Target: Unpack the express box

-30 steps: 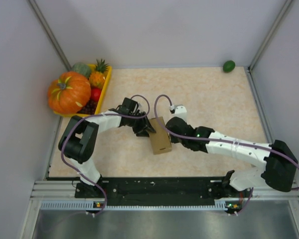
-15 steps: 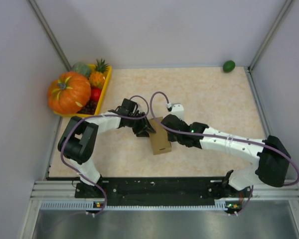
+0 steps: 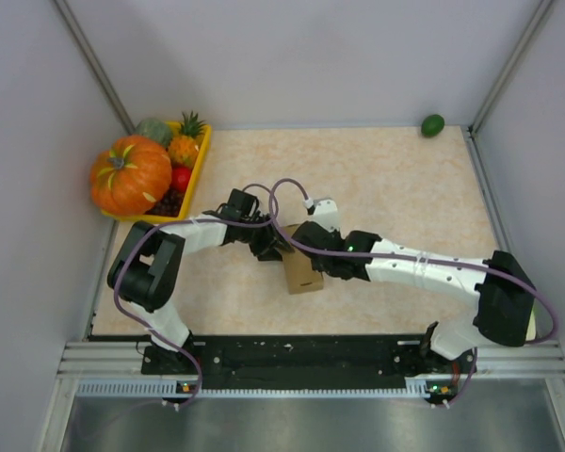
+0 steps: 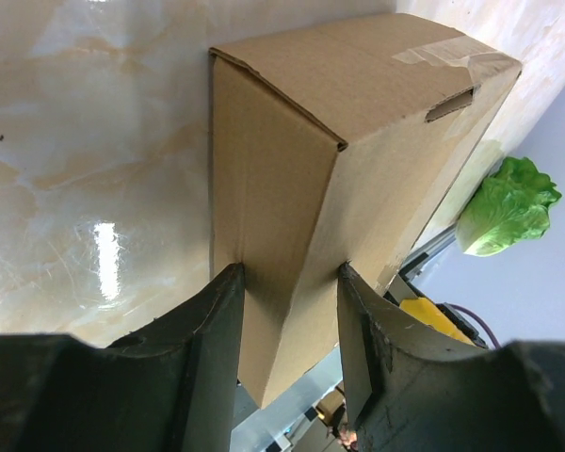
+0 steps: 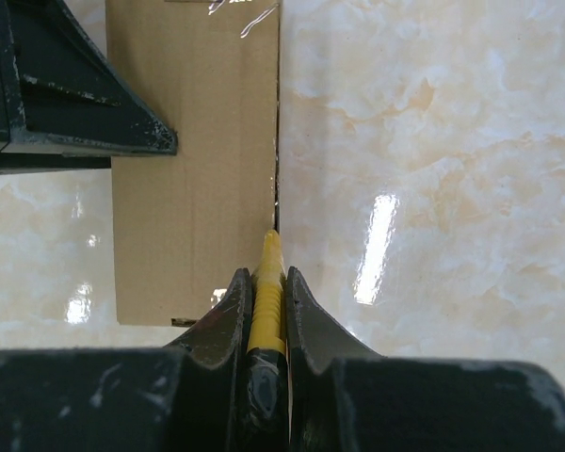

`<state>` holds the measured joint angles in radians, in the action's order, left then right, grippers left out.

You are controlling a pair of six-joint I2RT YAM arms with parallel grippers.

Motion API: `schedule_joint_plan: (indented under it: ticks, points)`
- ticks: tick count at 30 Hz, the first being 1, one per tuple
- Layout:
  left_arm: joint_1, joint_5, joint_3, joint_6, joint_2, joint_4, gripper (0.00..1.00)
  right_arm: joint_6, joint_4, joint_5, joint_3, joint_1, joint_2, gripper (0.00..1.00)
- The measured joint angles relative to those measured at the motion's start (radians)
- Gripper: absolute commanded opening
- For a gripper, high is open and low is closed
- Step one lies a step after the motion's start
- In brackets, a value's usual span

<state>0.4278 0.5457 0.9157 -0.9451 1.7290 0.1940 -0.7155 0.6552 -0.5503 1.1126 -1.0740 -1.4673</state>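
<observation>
Since a second ago the right arm has swung left across the beige marble-patterned worktop (image 3: 405, 179), carrying its wrist further over the small plain brown cardboard express box (image 3: 304, 276), while the left arm has barely shifted. The express box (image 4: 358, 113) lies around the middle of the worktop, somewhat nearer the near edge than the far one, with clear tape showing on its top face in both wrist views. The left end effector (image 4: 287, 273) is clamped on one end of the box, a dark finger (image 4: 217, 320) pressed against each side. The right end effector (image 5: 266, 273) is closed tight on a slim yellow utility knife (image 5: 268, 292), whose tip rests against the long edge of the express box (image 5: 193, 188). A yellow rectangular plastic tray (image 3: 200, 165) sits at the far left corner of the worktop, holding an orange pumpkin (image 3: 130, 175) and smaller fruit. A small round green fruit (image 3: 432, 124) lies at the far right corner. A green leafy lettuce (image 4: 508, 207) shows beyond the box in the left wrist view.
</observation>
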Motion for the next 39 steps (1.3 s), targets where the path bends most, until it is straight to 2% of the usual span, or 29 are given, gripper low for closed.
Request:
schedule_joint_plan:
  ticks: [17,20,24,25,27,28,32,39]
  points:
    - [0.005,0.003,-0.021,-0.069,-0.008,-0.007,0.07,-0.029,0.004,-0.043,-0.048,-0.056,0.047,0.00]
    - [0.005,0.004,-0.021,-0.070,-0.008,-0.008,0.11,-0.037,0.000,-0.046,-0.052,-0.057,0.045,0.00]
    - [0.005,0.002,-0.021,-0.054,-0.013,-0.008,0.24,-0.042,-0.002,-0.053,-0.051,-0.058,0.037,0.00]
    - [0.006,0.000,-0.021,-0.047,-0.015,-0.008,0.32,-0.043,-0.001,-0.055,-0.050,-0.059,0.035,0.00]
    - [0.006,-0.009,-0.025,-0.027,-0.026,-0.007,0.41,-0.047,0.005,-0.053,-0.037,-0.062,0.026,0.00]
    - [0.007,-0.016,-0.030,-0.015,-0.033,-0.007,0.52,-0.049,0.010,-0.050,-0.030,-0.064,0.019,0.00]
    - [0.006,-0.049,-0.071,0.034,-0.085,-0.015,0.70,-0.057,0.018,-0.045,-0.010,-0.072,0.002,0.00]
    - [0.022,-0.061,-0.130,0.111,-0.136,-0.015,0.78,-0.055,0.018,-0.047,-0.003,-0.078,-0.004,0.00]
